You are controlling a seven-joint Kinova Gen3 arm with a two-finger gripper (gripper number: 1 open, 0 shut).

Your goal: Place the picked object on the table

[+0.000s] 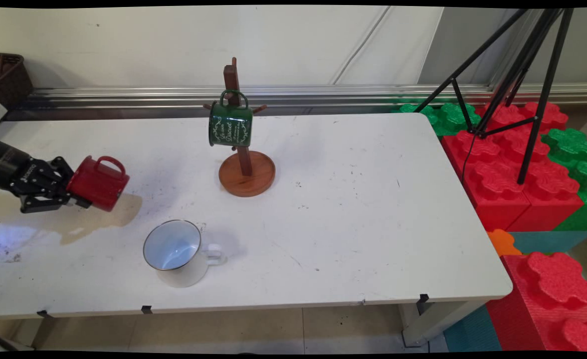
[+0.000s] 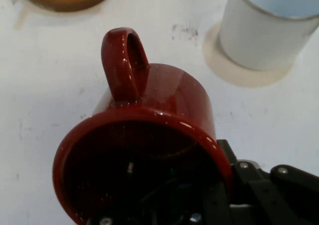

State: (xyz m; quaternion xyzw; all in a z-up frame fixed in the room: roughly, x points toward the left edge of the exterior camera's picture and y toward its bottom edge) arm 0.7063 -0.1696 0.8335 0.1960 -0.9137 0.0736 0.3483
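Note:
My black gripper [image 1: 76, 195] is shut on the rim of a red mug [image 1: 98, 183], held on its side just above the table's left part, handle up. In the hand view the red mug [image 2: 149, 135] fills the lower middle, its mouth toward the camera and one finger inside it. A white enamel mug [image 1: 176, 252] stands upright in front and to the right, also seen as the white mug [image 2: 269, 30] in the hand view. A green mug [image 1: 230, 124] hangs from a wooden mug tree [image 1: 246, 172] at the table's middle back.
The white table [image 1: 353, 219] ends at its right edge beside large red and green foam blocks [image 1: 517, 164]. A black tripod [image 1: 512, 80] stands on them. A dark basket [image 1: 6, 75] sits at the back left.

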